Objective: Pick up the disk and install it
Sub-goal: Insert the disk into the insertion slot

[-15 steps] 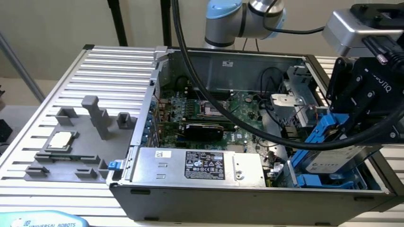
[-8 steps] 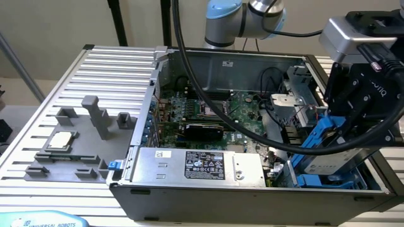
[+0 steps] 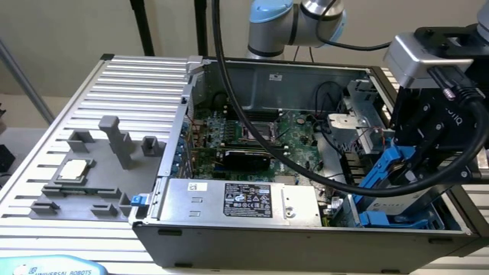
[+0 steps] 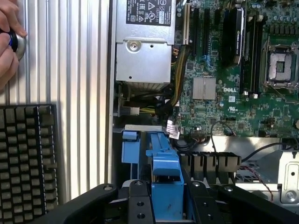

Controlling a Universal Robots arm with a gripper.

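One end effector (image 3: 409, 172), black and blocky, is clamped on the disk (image 3: 397, 201). Its two dark fingers (image 4: 139, 203) press the bright blue plastic carrier (image 4: 164, 163) from either side. The disk, a flat silver-grey rectangle, sits tilted in that grip over the drive bay at one corner of the open case (image 3: 306, 240), with one more blue plastic piece (image 4: 130, 145) just beside it.

The case is a single grey sheet-metal box on a ribbed aluminium table (image 3: 145, 80). Next to the end effector inside it lies one boxy silver power supply (image 3: 244, 200) with a black printed label. Beyond that is one green motherboard (image 3: 252, 134), densely studded and carrying one square metal-framed socket (image 4: 282, 65). One thick, glossy black cable (image 3: 229, 97) curves across the case toward the end effector.

Well away from the end effector, across the case, one matte grey plastic fixture (image 3: 114, 143) with several upright posts holds one small square silver chip (image 3: 74, 170). On the table beside the case lies one black keyboard (image 4: 25, 158). One hand (image 4: 7, 44) there is curled round a small round object.
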